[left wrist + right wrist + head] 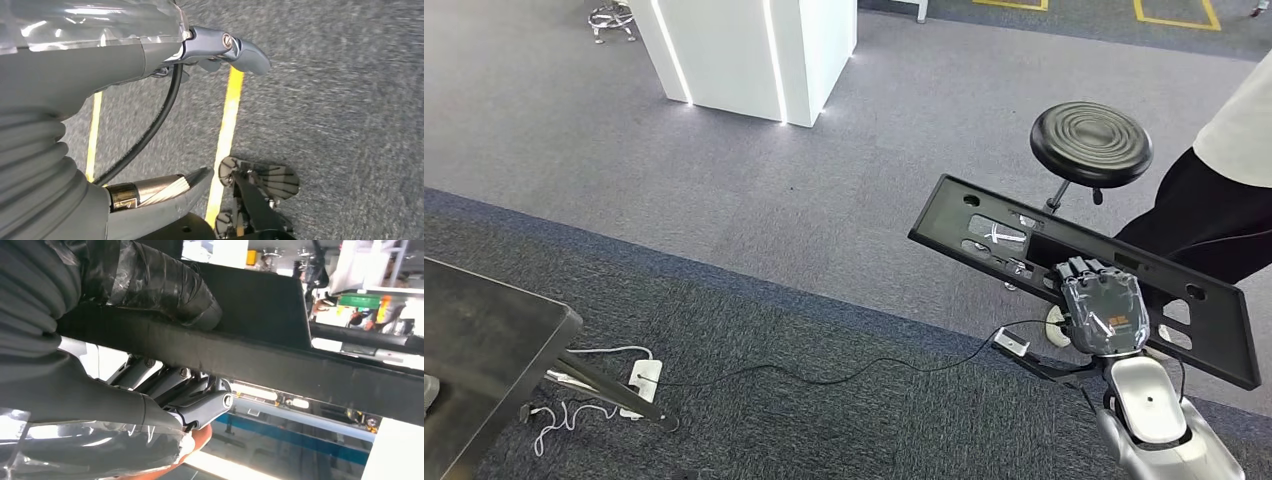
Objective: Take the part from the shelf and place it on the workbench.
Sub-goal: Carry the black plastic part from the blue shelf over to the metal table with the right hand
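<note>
The right hand (1106, 312) grasps the long black plastic panel with cut-outs (984, 232) above grey carpet; a black round stool (1091, 142) and a person's dark trousers (1214, 215) stand just beyond. The left hand (220, 47) hangs with fingers apart, holding nothing.

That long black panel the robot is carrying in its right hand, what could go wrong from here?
1. The right hand grips the black panel at one long edge, so most of its length sticks out unsupported; it could tilt or slip from the fingers.
2. A person and a black stool stand close by the panel; turning might swing it into either.
3. A cable and a power strip lie on the carpet near the dark table, a possible trip hazard.
</note>
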You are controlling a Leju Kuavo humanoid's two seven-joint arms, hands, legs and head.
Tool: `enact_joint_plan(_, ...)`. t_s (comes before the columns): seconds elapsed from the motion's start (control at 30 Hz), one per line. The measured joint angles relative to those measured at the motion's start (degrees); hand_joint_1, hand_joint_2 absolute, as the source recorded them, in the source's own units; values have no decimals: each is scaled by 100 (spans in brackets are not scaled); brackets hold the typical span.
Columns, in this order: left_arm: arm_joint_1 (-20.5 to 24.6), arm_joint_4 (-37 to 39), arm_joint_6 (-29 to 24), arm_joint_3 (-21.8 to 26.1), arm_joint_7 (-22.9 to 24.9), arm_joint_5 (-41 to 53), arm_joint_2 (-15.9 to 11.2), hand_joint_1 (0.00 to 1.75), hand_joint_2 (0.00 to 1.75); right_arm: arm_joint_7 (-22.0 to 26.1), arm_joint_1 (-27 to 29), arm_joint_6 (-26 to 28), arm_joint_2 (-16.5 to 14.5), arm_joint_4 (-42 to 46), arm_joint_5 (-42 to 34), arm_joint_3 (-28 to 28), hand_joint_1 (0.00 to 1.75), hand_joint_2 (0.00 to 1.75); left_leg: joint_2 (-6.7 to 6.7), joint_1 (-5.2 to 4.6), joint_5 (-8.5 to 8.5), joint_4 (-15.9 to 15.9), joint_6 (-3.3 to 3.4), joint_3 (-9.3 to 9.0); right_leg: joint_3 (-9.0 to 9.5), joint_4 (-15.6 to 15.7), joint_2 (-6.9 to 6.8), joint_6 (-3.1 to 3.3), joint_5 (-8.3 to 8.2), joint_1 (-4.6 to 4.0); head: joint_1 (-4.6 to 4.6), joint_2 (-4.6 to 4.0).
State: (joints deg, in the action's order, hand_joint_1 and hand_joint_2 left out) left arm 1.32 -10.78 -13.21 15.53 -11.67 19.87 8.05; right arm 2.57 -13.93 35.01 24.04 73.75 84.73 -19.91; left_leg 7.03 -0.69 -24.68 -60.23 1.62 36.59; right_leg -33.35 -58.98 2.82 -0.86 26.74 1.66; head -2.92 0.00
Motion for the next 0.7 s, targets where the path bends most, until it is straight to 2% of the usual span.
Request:
enact_joint_plan(0.03,-1,0,-1,2,1,1,1,0,175,7,-17,-4,-8,0,11,-1,175,175,-164,-6,-107,-180,-28,85,35,38,-84,36,-10,4,-5,0)
enact_joint_plan(0.07,5,0,-1,4,1,2,2,0,175,15,-30,-13,-14,-2,25,-2,175,175,-369,3,-266,-484,-50,228,62,59,-174,62,-9,-11,-10,0)
enact_joint_plan(0.1,15,0,0,7,1,5,3,0,175,27,-42,-24,-21,-6,39,-5,175,175,-516,20,-440,-852,-75,418,77,65,-262,83,0,-25,-14,0)
enact_joint_plan(0.13,23,0,1,11,1,10,3,0,175,40,-58,-39,-29,-14,49,-11,175,175,-594,45,-571,-1205,-97,608,85,62,-355,92,12,-37,-15,0)
enact_joint_plan(0.17,23,0,2,17,0,15,3,0,175,52,-75,-58,-43,-26,56,-23,175,175,-628,70,-615,-1428,-117,735,91,56,-443,94,27,-44,-15,0)
enact_joint_plan(0.2,16,0,2,23,0,21,3,0,175,62,-90,-74,-62,-38,60,-38,175,175,-648,90,-553,-1441,-134,754,99,50,-524,89,43,-45,-15,0)
enact_joint_plan(0.23,8,0,2,29,0,26,3,0,175,68,-104,-88,-82,-48,61,-55,175,175,-675,107,-395,-1227,-147,651,111,42,-602,76,64,-44,-16,0)
enact_joint_plan(0.27,2,0,2,34,-1,30,3,0,175,71,-118,-99,-103,-54,62,-74,175,175,-737,118,-194,-828,-152,445,132,34,-678,58,90,-42,-15,0)
enact_joint_plan(0.33,5,0,-2,40,-3,33,4,0,175,70,-154,-108,-133,-60,65,-111,175,175,-918,91,38,-126,-119,72,175,31,-811,7,136,-53,-15,0)
enact_joint_plan(0.37,8,0,-3,43,-3,34,5,0,175,68,-178,-109,-145,-66,69,-133,175,175,-973,67,67,51,-91,-18,194,35,-865,-27,152,-63,-14,0)
enact_joint_plan(0.4,6,0,-4,48,-3,36,5,0,175,67,-201,-110,-158,-73,75,-153,175,175,-979,38,45,81,-57,-28,212,47,-914,-62,160,-71,-14,0)
enact_joint_plan(0.43,1,0,-5,55,-3,38,5,0,175,66,-221,-111,-176,-79,82,-174,175,175,-931,27,55,104,-24,-29,234,58,-963,-98,167,-74,-13,0)
enact_joint_plan(0.47,-8,-1,-7,65,-2,39,4,0,175,62,-237,-111,-194,-84,87,-195,175,175,-871,35,63,127,15,-47,257,70,-972,-138,184,-62,-12,0)
enact_joint_plan(0.5,-14,-1,-9,74,-2,40,2,0,175,59,-249,-111,-212,-87,92,-215,175,175,-812,45,73,164,52,-75,266,43,-895,-168,223,-44,-8,0)
enact_joint_plan(0.53,-12,-2,-11,84,-2,41,0,0,175,55,-260,-111,-224,-89,96,-234,175,175,-755,59,88,205,93,-106,217,-89,-755,-187,318,-26,-3,0)
enact_joint_plan(0.6,5,-2,-11,95,-3,43,0,0,175,49,-271,-111,-233,-107,102,-261,175,175,-644,67,104,246,152,-142,-82,-701,-423,-194,626,-10,8,0)
enact_joint_plan(0.63,15,-2,-10,99,-4,44,1,0,175,48,-269,-112,-235,-121,106,-272,175,175,-585,61,102,244,172,-144,-305,-1098,-339,-193,779,-15,10,0)
enact_joint_plan(0.67,20,-2,-9,104,-4,46,1,0,175,47,-264,-113,-238,-138,110,-286,175,175,-513,56,98,237,181,-145,-496,-1406,-304,-195,851,-20,11,0)
enact_joint_plan(0.7,20,-2,-8,111,-4,47,1,0,175,47,-258,-113,-242,-154,114,-301,175,175,-436,52,91,224,183,-148,-608,-1536,-289,-195,811,-22,10,0)
